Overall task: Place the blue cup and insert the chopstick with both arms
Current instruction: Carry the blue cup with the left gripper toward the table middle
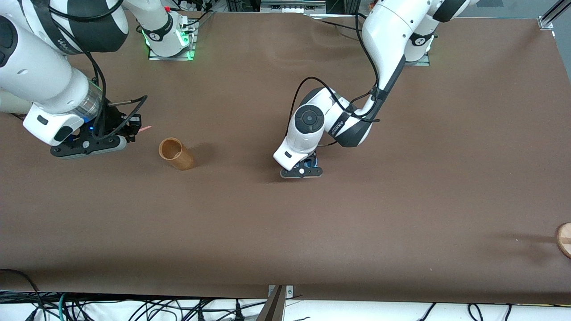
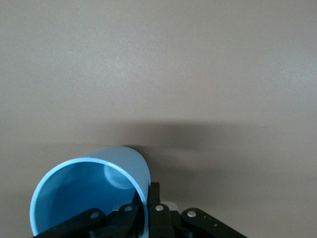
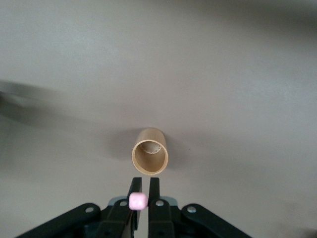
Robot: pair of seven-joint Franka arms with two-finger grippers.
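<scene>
The blue cup (image 2: 89, 196) is a light-blue tumbler; its open mouth faces the left wrist camera. My left gripper (image 2: 147, 198) is shut on the cup's wall, one finger inside and one outside. In the front view this gripper (image 1: 302, 170) is low over the middle of the table, and only a sliver of the blue cup (image 1: 312, 157) shows under the hand. My right gripper (image 3: 144, 187) is shut on the pink chopstick (image 3: 137, 201), seen end-on. From the front, the chopstick's tip (image 1: 146, 129) sticks out of the right gripper (image 1: 132, 126) toward the brown cylinder.
A brown wooden cylinder (image 1: 176, 154) stands on the table just past the right gripper toward the middle, with its open mouth (image 3: 150, 157) in line with the right fingers. A round wooden object (image 1: 564, 240) sits at the edge of the view at the left arm's end of the table.
</scene>
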